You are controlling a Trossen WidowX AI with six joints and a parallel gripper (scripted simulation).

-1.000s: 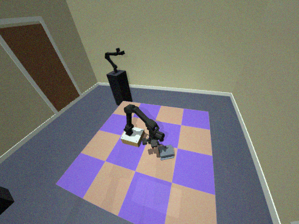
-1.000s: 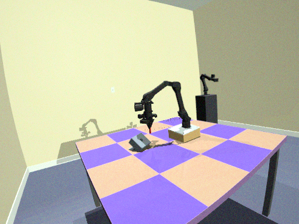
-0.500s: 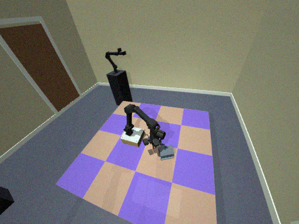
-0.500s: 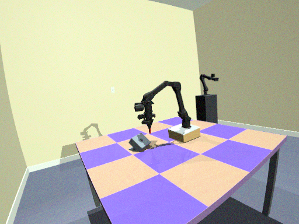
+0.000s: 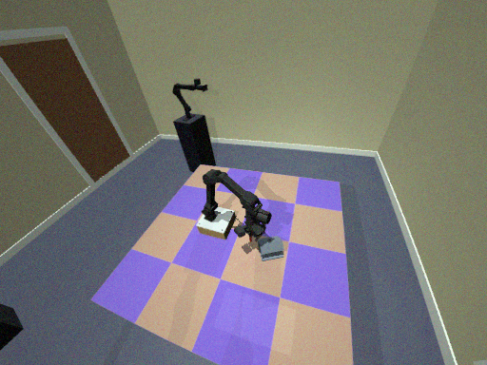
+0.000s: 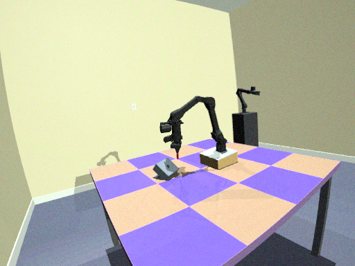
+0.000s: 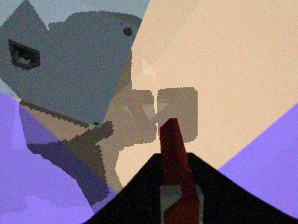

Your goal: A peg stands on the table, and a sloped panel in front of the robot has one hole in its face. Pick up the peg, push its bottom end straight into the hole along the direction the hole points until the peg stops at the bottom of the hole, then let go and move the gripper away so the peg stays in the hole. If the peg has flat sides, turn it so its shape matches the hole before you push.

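Above the worktop [image 5: 314, 271] [image 6: 194, 225] [image 7: 240, 50], the pincer [image 5: 251, 237] [image 6: 177, 151] [image 7: 172, 160] points downward and is closed narrowly around the red peg [image 5: 251, 240] [image 6: 177, 156] [image 7: 173, 145]. The peg is slim and straight, with flat-looking sides, and its free end sticks out past the dark fingers, clear of the surface below. It is outside the hole [image 6: 168, 166] [image 7: 24, 54], near the panel [image 5: 271, 248] [image 6: 163, 170] [image 7: 75, 65] and apart from it

The panel is a blue-grey wedge-like block with smooth, plain faces, tilted on the worktop. Its hole is dark and angular in outline, and two small dark dots show near the edges of the same face in the wrist view. What the panel is made of, I cannot tell. Purple and peach squares with crisp edges pattern the flat worktop, and the pincer's blocky shadow falls across a peach one. Behind, the matt black arm [image 5: 233, 186] [image 6: 212, 116] bends high from a squat box [image 5: 212, 232] [image 6: 219, 160] with a white top and tan sides
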